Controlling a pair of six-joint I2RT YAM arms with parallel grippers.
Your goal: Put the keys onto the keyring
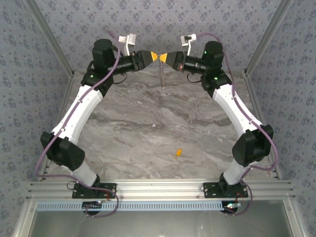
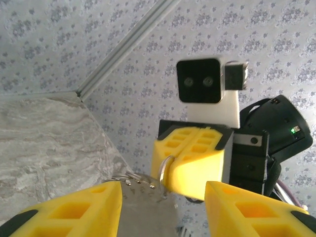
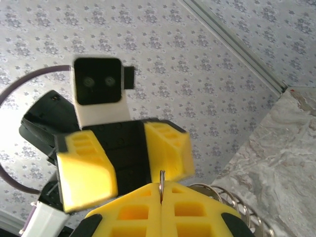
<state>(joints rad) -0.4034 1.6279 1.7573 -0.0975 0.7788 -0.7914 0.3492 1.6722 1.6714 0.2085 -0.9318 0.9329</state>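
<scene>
Both arms are raised at the back, tips nearly meeting. My right gripper (image 1: pixel 164 58) (image 3: pixel 161 190) is shut on a thin wire ring of the keyring (image 3: pixel 161 178), whose grey chain-like length (image 1: pixel 162 76) hangs down toward the table. In the left wrist view that ring (image 2: pixel 164 170) sticks out of the right gripper (image 2: pixel 190 158). My left gripper (image 1: pixel 150 56) (image 2: pixel 163 197) faces it with jaws apart; a flat grey metal piece (image 2: pixel 143 210) with small rings lies against its left finger (image 2: pixel 64 210), clear of the right one. The tiny yellow-orange key (image 1: pixel 178 153) lies on the table.
The marble tabletop (image 1: pixel 148 128) is walled by patterned panels with metal corner posts (image 1: pixel 49 34). An aluminium rail (image 1: pixel 158 188) carries both arm bases at the near edge. The left wrist's camera block (image 3: pixel 96 89) faces the right gripper closely.
</scene>
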